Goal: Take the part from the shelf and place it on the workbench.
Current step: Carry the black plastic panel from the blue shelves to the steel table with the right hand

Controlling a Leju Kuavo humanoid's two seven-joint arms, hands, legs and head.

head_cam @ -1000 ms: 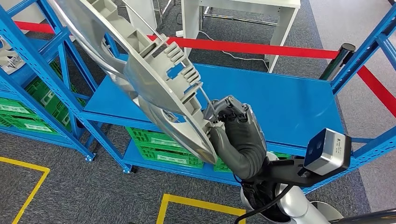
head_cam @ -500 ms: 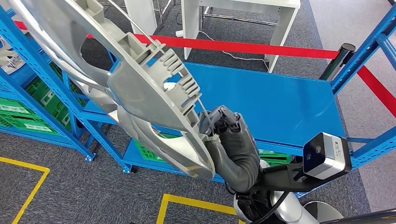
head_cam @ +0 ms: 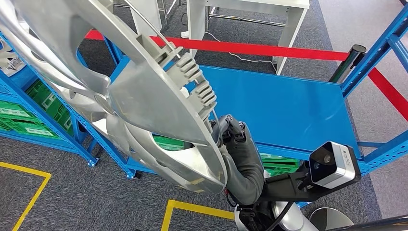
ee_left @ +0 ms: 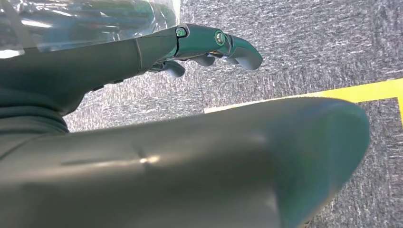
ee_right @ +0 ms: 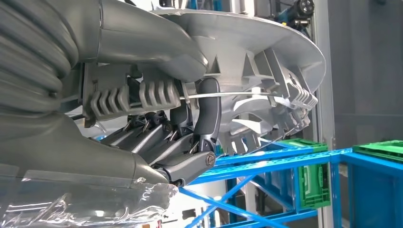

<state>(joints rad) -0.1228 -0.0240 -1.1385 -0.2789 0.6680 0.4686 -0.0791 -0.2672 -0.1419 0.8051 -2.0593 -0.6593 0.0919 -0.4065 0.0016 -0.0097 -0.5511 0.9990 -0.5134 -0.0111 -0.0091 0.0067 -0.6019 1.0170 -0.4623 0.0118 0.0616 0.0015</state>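
Observation:
The part [head_cam: 144,96] is a large silver plastic wheel cover with ribbed clips and a wire ring on its back. It is held up tilted in front of the blue shelf [head_cam: 288,106], close to the head camera. My right hand [head_cam: 232,132] grips its lower rim. In the right wrist view the fingers [ee_right: 206,114] curl round the rim of the part [ee_right: 247,42], next to a clip and the wire ring. My left hand [ee_left: 204,42] hangs over grey carpet with its fingers stretched out and nothing in it.
The blue shelf board behind the part is bare. Green crates [head_cam: 29,96] sit on the lower shelves, and another silver part [head_cam: 7,57] lies on the left rack. A red barrier tape [head_cam: 269,48] and a white table [head_cam: 250,7] stand beyond. Yellow lines [head_cam: 202,209] mark the carpet.
My right hand has moved only slightly, and the part has swung closer to the camera, now covering more of the left side of the head view.

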